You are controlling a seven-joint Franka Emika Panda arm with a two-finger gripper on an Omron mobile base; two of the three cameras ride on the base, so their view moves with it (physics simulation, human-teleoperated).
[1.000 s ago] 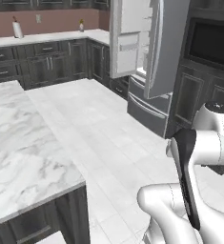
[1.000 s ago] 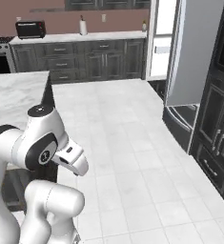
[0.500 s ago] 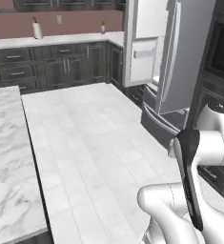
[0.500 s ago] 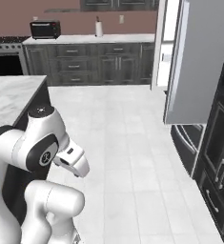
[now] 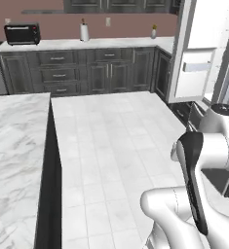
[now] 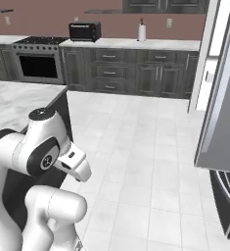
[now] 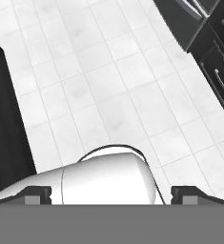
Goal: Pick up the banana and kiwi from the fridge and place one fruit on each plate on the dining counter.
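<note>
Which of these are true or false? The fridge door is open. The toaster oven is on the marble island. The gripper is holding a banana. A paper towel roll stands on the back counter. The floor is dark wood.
1. The fridge door is open. True.
2. The toaster oven is on the marble island. False: it sits on the wall counter, beside the stove; the dining counter is apart from it.
3. The gripper holds a banana. False: its fingertips stand wide apart with nothing between them.
4. A paper towel roll stands on the back counter. True.
5. The floor is dark wood. False: it is pale tile.
</note>
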